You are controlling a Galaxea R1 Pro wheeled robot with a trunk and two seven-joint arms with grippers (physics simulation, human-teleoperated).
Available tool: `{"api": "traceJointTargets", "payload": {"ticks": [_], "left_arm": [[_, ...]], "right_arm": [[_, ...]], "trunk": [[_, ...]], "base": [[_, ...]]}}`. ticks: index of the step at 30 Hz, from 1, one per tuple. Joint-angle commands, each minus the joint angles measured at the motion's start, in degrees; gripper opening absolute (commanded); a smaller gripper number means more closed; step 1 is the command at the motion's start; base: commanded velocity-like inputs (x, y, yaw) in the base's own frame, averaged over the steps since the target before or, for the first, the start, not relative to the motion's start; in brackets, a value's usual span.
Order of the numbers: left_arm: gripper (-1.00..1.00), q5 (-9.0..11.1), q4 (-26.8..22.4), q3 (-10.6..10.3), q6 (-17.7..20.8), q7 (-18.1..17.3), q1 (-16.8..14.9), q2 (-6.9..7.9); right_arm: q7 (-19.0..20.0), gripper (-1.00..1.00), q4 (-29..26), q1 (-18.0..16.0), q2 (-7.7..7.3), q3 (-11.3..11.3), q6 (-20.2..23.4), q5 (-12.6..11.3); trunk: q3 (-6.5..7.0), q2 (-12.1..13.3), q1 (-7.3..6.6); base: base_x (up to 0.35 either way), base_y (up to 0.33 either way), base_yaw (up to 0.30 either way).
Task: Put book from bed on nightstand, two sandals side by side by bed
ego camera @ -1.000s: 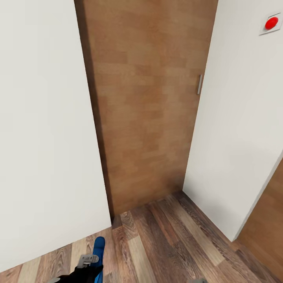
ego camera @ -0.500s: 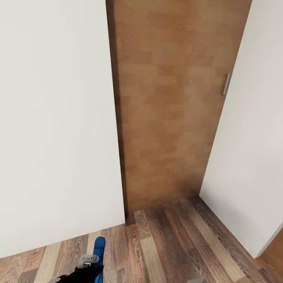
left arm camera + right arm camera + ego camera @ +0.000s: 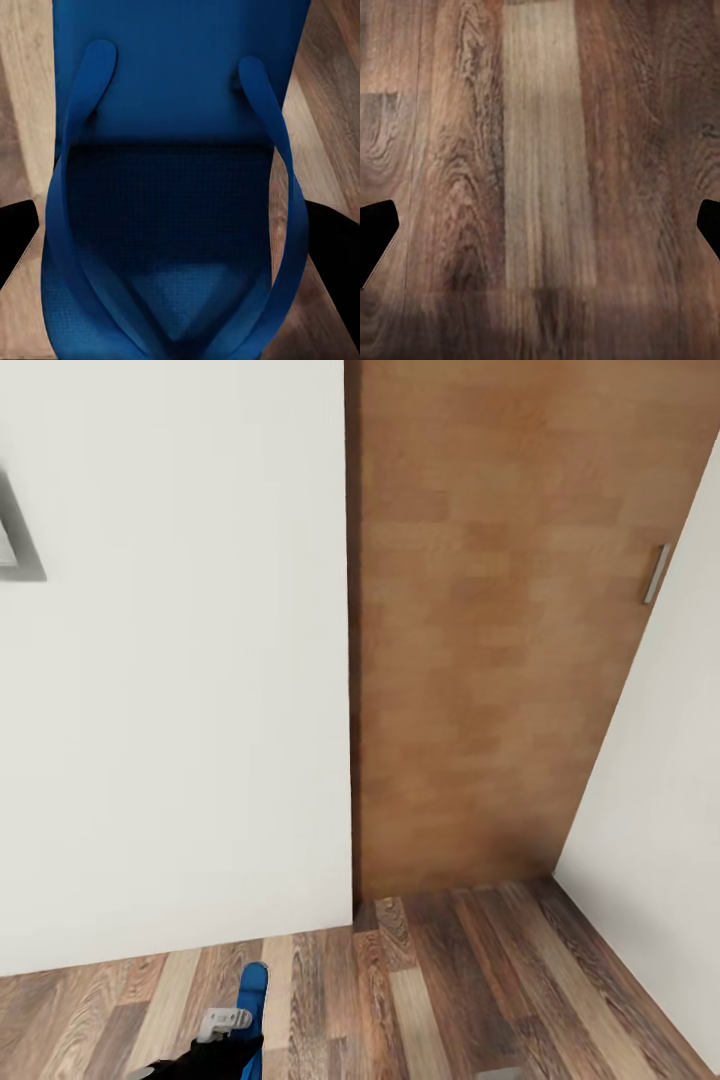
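The left gripper (image 3: pixel 228 1032) sat at the near edge of the head view, a little left of the middle. It was mostly cut off, so just a black wrist and a small grey part showed. It held one blue sandal (image 3: pixel 252 1012), whose rounded tip poked out past it, toward the wall. In the left wrist view the sandal (image 3: pixel 176 187) was very close, with its straps curving down both sides, and the black fingers (image 3: pixel 16 236) pressed against its two edges. The wood floor (image 3: pixel 22 90) showed past the shoe.

The right gripper (image 3: pixel 540 232) hung over bare floor planks (image 3: pixel 540 150). Its two dark fingertips (image 3: pixel 375 232) stood far apart at the sides of the right wrist view, with nothing between them.

Farther off, a white wall (image 3: pixel 170 710) stood on the left. A grey frame (image 3: pixel 18 530) on it was cut off by the picture's edge, so I could not tell what it was. A brown wooden door (image 3: pixel 490 660) with a small metal handle (image 3: pixel 655 573) stood to the right of the wall. Another white wall (image 3: pixel 670 840) ran along the far right.
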Motion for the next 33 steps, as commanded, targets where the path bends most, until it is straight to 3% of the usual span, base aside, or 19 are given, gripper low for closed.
{"api": "traceJointTargets", "payload": {"ticks": [1, 4, 12, 33], "left_arm": [[-1.0, 0.4, 0.1, 0.1, 0.0, -0.3, 0.0, 0.0], [-1.0, 0.4, 0.1, 0.1, 0.0, -0.3, 0.0, 0.0], [-1.0, 0.5, 0.1, 0.1, 0.0, -0.3, 0.0, 0.0], [-1.0, 0.5, 0.1, 0.1, 0.0, -0.3, 0.0, 0.0]], "right_arm": [[-0.1, 1.0, 0.1, 0.0, -0.02, 0.3, -0.2, -0.1], [-0.1, 1.0, 0.1, 0.0, -0.02, 0.3, -0.2, -0.1], [-0.1, 1.0, 0.1, 0.0, 0.04, 0.3, -0.2, -0.1], [-0.1, 1.0, 0.1, 0.0, 0.06, 0.3, -0.2, -0.1]], "trunk": [[-0.05, 0.0, -0.01], [-0.05, 0.0, -0.01], [1.38, 3.2, -1.77], [1.38, 3.2, -1.77]], "base": [[0.0, 0.0, 0.29], [0.0, 0.0, 0.29], [0.0, 0.0, 0.29], [0.0, 0.0, 0.29]]}}
